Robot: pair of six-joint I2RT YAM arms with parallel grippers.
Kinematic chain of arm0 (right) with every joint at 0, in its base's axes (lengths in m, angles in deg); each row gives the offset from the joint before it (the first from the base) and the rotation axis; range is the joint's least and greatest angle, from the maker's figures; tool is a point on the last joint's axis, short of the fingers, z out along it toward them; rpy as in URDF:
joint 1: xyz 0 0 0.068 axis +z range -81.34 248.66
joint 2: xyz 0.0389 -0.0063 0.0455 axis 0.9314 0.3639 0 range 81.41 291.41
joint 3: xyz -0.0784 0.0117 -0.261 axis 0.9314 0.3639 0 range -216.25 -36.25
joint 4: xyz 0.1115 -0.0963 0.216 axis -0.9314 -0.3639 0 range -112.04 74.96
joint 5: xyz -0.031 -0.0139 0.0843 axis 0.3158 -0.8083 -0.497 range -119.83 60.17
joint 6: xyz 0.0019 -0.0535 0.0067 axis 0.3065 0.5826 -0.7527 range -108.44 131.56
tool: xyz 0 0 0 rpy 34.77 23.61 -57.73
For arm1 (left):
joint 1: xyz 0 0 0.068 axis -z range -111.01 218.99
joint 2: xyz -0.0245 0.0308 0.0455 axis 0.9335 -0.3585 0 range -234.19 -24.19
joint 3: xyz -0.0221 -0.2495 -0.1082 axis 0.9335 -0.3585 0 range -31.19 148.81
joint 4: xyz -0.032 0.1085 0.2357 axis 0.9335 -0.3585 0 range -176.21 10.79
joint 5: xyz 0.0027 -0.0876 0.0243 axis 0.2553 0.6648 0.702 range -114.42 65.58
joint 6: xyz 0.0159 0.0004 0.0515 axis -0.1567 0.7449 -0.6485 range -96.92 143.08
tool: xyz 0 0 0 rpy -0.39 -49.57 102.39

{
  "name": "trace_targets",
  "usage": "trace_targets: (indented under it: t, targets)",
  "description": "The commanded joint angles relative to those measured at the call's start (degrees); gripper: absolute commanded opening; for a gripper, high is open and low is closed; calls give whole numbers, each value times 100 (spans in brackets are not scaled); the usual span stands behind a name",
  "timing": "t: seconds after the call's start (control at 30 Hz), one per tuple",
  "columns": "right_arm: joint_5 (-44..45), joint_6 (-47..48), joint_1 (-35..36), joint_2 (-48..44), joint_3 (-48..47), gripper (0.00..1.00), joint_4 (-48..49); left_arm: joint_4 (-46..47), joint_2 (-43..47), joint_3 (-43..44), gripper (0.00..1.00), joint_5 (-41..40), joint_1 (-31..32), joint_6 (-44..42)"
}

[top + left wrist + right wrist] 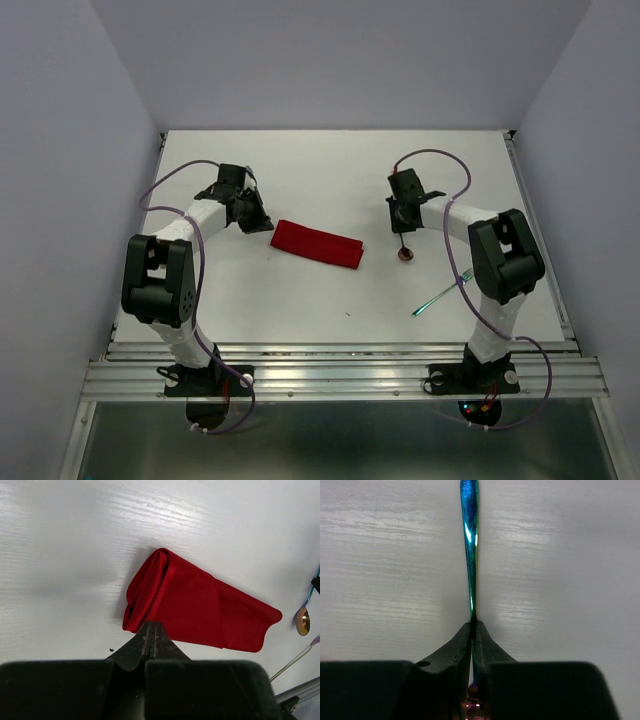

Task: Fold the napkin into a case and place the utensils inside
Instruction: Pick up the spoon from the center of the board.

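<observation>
Firmly, right gripper (472, 625) clenched the spoon (470, 540) by its thin handle. Left gripper (151, 630) was clenched empty just beside the folded napkin (195, 605) mid-desk (330, 170). Fork (440, 293) lay near the right arm.

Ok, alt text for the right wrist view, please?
The right gripper is shut on a thin spoon, whose shiny blue-green handle runs straight up out of the fingertips. Behind it is the white table.

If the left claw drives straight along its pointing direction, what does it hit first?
The red napkin: the left claw, shut, points at its folded end. Gap unclear, looks close.
</observation>
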Motion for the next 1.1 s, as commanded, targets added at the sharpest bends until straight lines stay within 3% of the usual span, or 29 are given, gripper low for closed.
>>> trace_targets:
  t: [0.0, 0.03, 0.07, 0.3, 0.47, 0.57, 0.83, 1.07]
  targets:
    - [28, -50, -10, -67, 195, 18, -587, 77, 57, 83, 3, 115, -33, -134]
    - [11, -59, -10, -41, 204, 27, -613, 76, 49, 83, 3, 115, -41, -134]
    - [11, -94, -10, -40, 212, 29, -657, 68, 49, 83, 3, 115, -42, -142]
    - [37, -253, -10, -154, 590, 28, -640, 85, 58, 74, 4, 159, -42, -169]
    - [-85, -472, -10, -207, 845, 19, -578, 94, -13, 109, 4, 133, -42, -178]
    - [-86, -429, -10, -216, 941, 1, -465, 112, -74, 118, 4, 115, -42, -178]
    - [239, 186, 43, -1049, 1083, 1, 10, 112, -311, 206, 4, 115, -103, -169]
    - [-533, 941, 96, -1420, 986, 1, 177, 15, -241, 312, 4, 54, -129, -187]
